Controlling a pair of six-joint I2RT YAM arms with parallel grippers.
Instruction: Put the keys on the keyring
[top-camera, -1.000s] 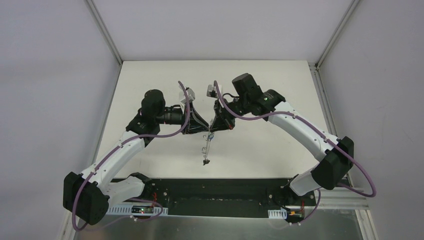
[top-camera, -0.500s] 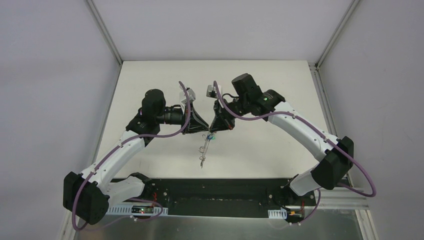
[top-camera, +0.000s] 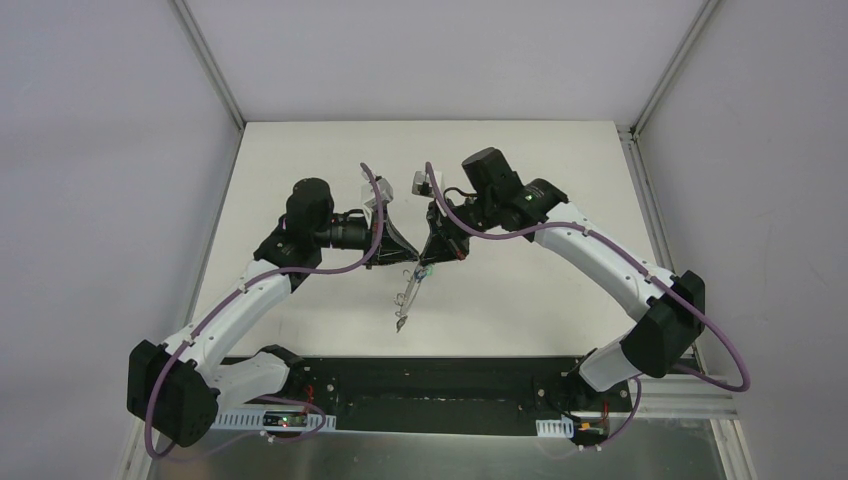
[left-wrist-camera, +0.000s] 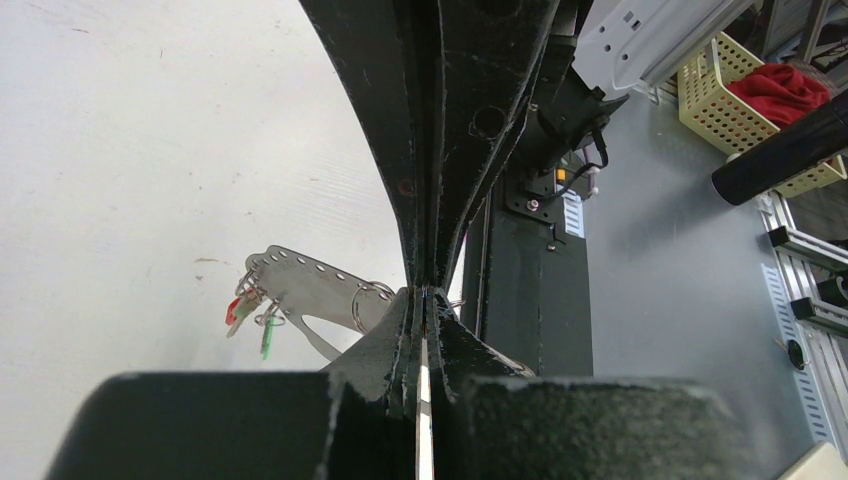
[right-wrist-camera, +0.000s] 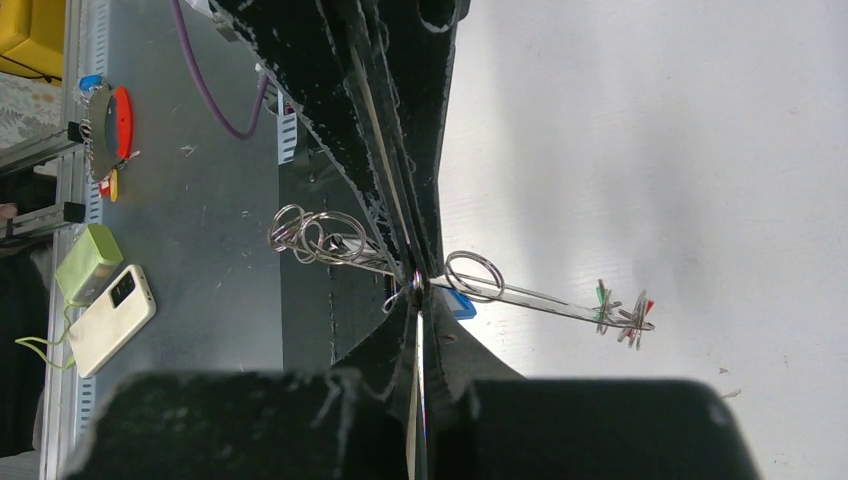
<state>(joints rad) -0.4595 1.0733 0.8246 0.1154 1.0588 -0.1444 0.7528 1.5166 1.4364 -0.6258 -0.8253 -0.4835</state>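
Both grippers meet tip to tip above the white table (top-camera: 520, 170). The keyring (top-camera: 407, 302), a flat grey-silver metal strip with a row of holes (left-wrist-camera: 310, 285), hangs from that point toward the arms' bases. My right gripper (right-wrist-camera: 415, 285) is shut on the keyring (right-wrist-camera: 540, 297), and a blue tag (right-wrist-camera: 458, 305) sits right beside its fingers. My left gripper (left-wrist-camera: 425, 296) is shut at the same spot, where the strip reaches its tips. Keys with a red tag (left-wrist-camera: 232, 312) and a green tag (left-wrist-camera: 267, 343) dangle from small rings at the far end. A cluster of wire rings (right-wrist-camera: 315, 238) hangs on the other side.
The black base rail (top-camera: 430, 385) runs along the table's near edge. Off the table, a yellow basket with red cloth (left-wrist-camera: 740, 85), a phone (right-wrist-camera: 110, 320) and a green box (right-wrist-camera: 88, 262) lie on the grey floor. Metal frame posts (top-camera: 210, 65) flank the table.
My left gripper has closed fully at the meeting point. The hanging end of the keyring has swung slightly to the left. The right gripper has stayed shut in place.
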